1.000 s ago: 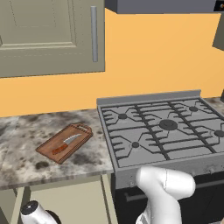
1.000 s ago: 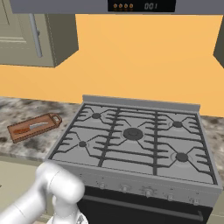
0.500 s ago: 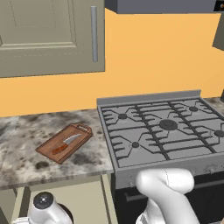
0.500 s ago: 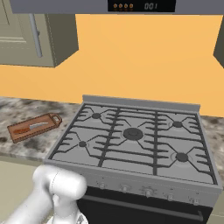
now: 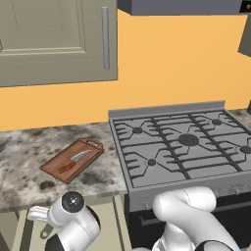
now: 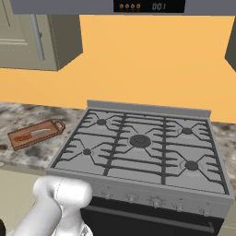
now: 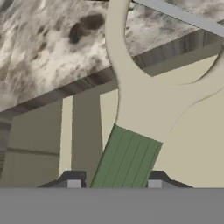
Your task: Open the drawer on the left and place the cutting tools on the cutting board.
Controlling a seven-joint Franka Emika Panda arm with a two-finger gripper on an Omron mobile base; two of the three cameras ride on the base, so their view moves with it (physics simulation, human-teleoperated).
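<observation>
Between the dark fingertips of my gripper (image 7: 114, 183) sits the green handle of a cutting tool (image 7: 127, 159), whose beige forked head reaches up toward the counter edge. My jaws are shut on that handle. The arm's wrist (image 5: 73, 212) hangs low at the left, in front of the counter, with a bit of the green tool (image 5: 46, 230) beside it. The reddish-brown cutting board (image 5: 59, 164) (image 6: 20, 138) lies on the marble counter with a brown-handled knife (image 5: 74, 160) (image 6: 34, 134) on it. The beige drawer (image 5: 110, 220) stands pulled out below the counter edge.
A grey gas stove (image 5: 186, 142) (image 6: 138, 143) with black grates sits right of the board. Beige wall cabinets with vertical silver handles (image 5: 105, 37) hang above the marble counter (image 5: 29, 147). The orange wall is behind.
In the left base view the wrist has risen from the bottom left corner toward the counter edge, carrying the green-handled tool up. Board and knife have not moved.
</observation>
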